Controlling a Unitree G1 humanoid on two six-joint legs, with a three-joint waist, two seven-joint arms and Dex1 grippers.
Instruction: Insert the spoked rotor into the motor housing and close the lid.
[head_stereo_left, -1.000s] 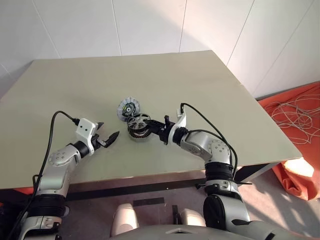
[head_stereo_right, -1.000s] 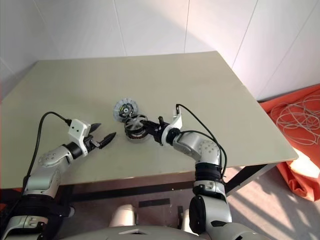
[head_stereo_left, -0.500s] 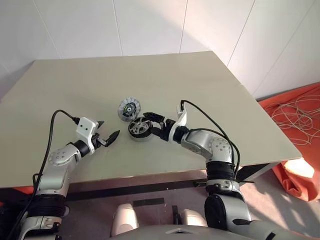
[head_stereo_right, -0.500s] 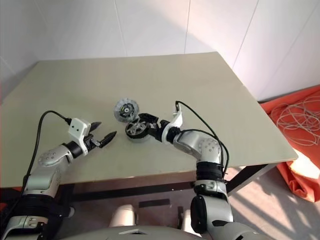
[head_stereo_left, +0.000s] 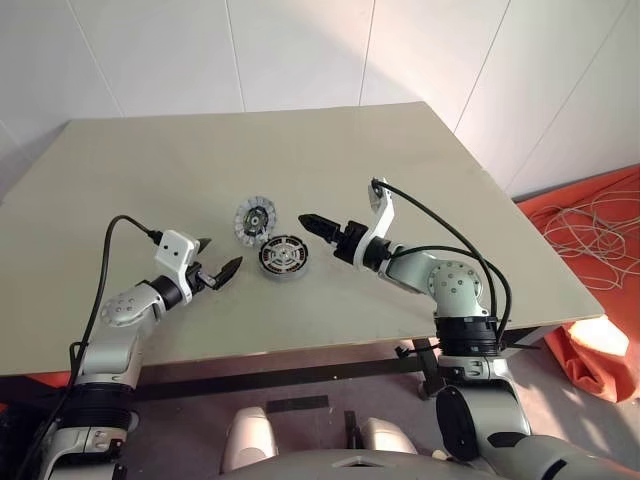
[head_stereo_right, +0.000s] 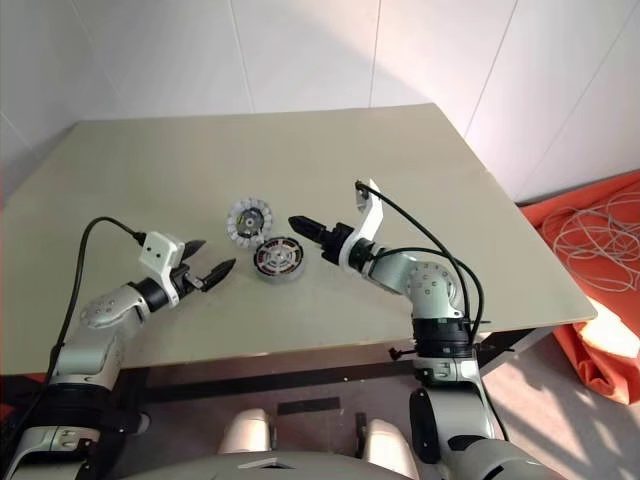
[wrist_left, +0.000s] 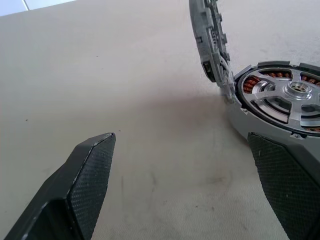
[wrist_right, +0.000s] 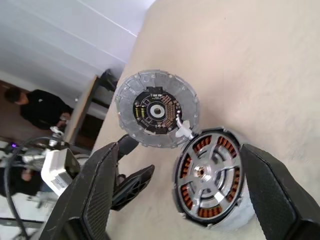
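The motor housing (head_stereo_left: 282, 256) lies flat at the middle of the table, its copper windings showing between silver spokes. The spoked rotor (wrist_right: 210, 181) sits inside it, silver hub up. The lid (head_stereo_left: 256, 217) stands tilted up on its edge against the housing's far-left rim, its inner face towards the housing. My right gripper (head_stereo_left: 311, 222) hovers open just right of the housing, a little above it, holding nothing. My left gripper (head_stereo_left: 220, 254) is open and empty, low over the table left of the housing, one finger (wrist_left: 282, 185) close to its rim.
The beige table (head_stereo_left: 420, 160) has open surface all around the parts. Its front edge runs just below both arms. An orange cloth with pale cables (head_stereo_left: 600, 225) lies on the floor to the right. A person (wrist_right: 42, 107) shows beyond the table in the right wrist view.
My right gripper let go of the rotor, which now lies seated in the housing. It opened wide, rolled, and drew back up and to the right. The left arm stayed put.
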